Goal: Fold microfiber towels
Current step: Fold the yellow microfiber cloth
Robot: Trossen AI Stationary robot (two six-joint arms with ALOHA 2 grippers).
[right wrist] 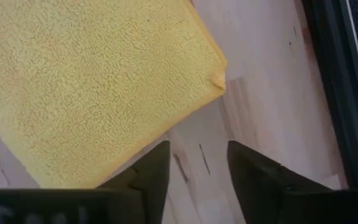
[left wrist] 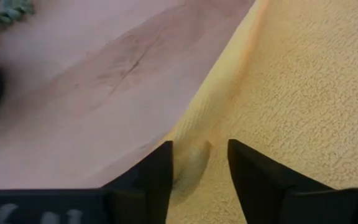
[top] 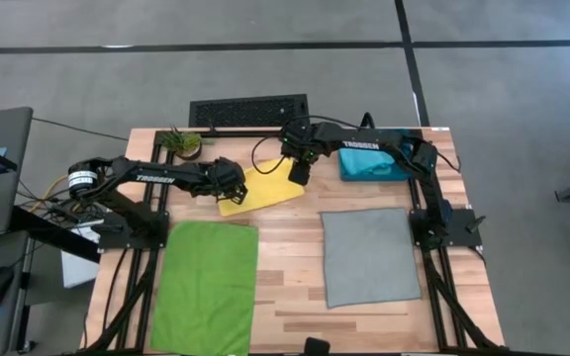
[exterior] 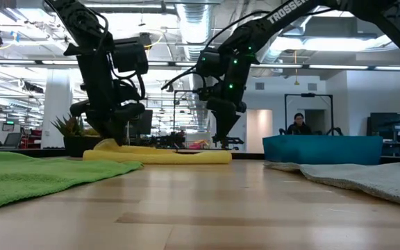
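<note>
From above, the wooden surface carries four towels: the yellow towel lies folded at the far middle, the green towel is spread flat at the near left, the grey towel is spread flat at the near right, and the turquoise towel sits at the far right, under the right arm. The left claw is at the yellow towel's left edge and the right claw is at its right corner; a small potted plant stands at the far left and a dark mesh-like panel lies just beyond the surface. In the low view the yellow towel lies as a flat folded strip, with the left claw low over its left end and the right claw hanging just above its right end; the green towel fills the near left, the grey towel the near right, and a teal-blue mass stands far right, towel or bin I cannot tell, with a person seated behind it. In the left wrist view the left claw is spread, its fingers straddling the rolled edge of the yellow towel without pinching it. In the right wrist view the right claw is spread too, over bare wood just beside the yellow towel, near its corner and gripping nothing.
</note>
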